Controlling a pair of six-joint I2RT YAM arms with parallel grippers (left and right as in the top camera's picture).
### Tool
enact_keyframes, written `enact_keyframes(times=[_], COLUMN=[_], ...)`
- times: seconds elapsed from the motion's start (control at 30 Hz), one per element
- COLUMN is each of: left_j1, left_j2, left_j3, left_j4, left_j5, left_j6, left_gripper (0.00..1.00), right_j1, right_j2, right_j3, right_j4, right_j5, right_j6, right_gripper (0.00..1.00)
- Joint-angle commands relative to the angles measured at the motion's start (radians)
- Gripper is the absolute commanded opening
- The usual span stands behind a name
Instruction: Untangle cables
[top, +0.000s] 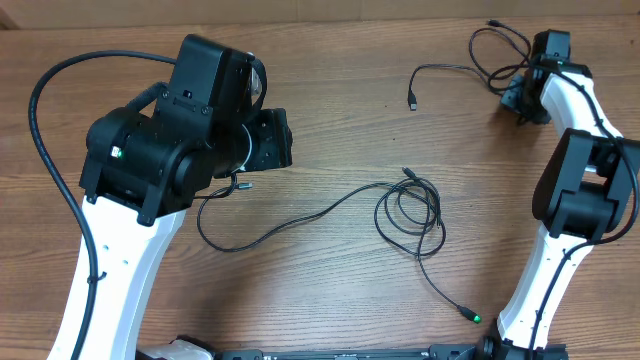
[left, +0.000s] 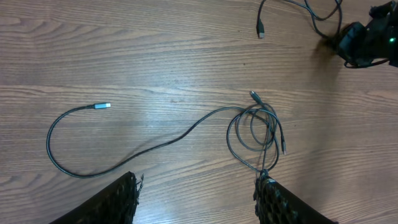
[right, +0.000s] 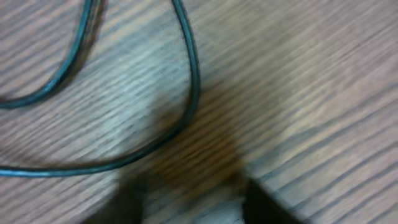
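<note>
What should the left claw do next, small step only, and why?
Probably ease the left claw down and rightward onto the tangled loops. Its fingers stand open with nothing between them, above the table. The long cable crosses itself only at those loops, and its plug lies free. The right claw hangs over the other cable.

Counter (top: 330, 120): one, wooden.
Arms: two; the left arm (top: 140, 170) stood left of the coil (top: 410, 212), the right arm (top: 585, 190) right of it.
Cables (top: 320, 213): three, going by their ends; two met in the coil, one lay beyond it to the upper right.
Plug ends (top: 412, 103): six seen, one of them glowing green below the coil.
Coils: one.
</note>
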Motion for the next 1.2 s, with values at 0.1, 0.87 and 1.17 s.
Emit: enact_keyframes(times=[0.1,0.87,1.17], left_j1=[0.003,0.003,0.003], left_j2=[0.010,0.010,0.010], left_j3=[0.014,0.014,0.014], left_j4=[0.006,0.011,0.011], left_j5=[0.006,0.006,0.006], left_j6=[0.015,0.015,0.015], left_gripper=[0.62,0.63,0.63], right_j1=[0.000,-0.007,-0.008], right_j2=[0.017,0.093,0.042], right_j3=[0.090,0.048,0.048], right_j4=[0.040,0.077,-0.006], right_j5=[0.004,0.035,0.080], right_j6=[0.004,0.004,0.020], right_gripper=[0.75,0.33,0.04])
